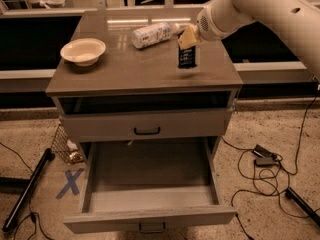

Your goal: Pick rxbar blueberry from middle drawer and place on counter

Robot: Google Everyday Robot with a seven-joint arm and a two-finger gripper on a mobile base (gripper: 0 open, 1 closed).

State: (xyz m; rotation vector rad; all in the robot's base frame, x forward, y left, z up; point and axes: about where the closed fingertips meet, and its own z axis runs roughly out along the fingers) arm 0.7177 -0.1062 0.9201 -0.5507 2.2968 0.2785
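The rxbar blueberry [187, 57], a dark bar with pale print, stands upright at my gripper [187, 40], with its lower end on the counter [125, 69] on the right side. The gripper's pale fingers [189, 35] are opening at the bar's upper end. My white arm reaches in from the upper right. The middle drawer [150, 218] is pulled wide open below, and I see nothing lying inside it. The drawer above it [147, 125] is shut.
A white bottle [152, 34] lies on its side at the back of the counter, just left of the gripper. A pale bowl [83, 51] sits at the counter's left. Cables [265, 164] lie on the floor to the right, a wire basket [65, 146] and blue tape X [70, 182] to the left.
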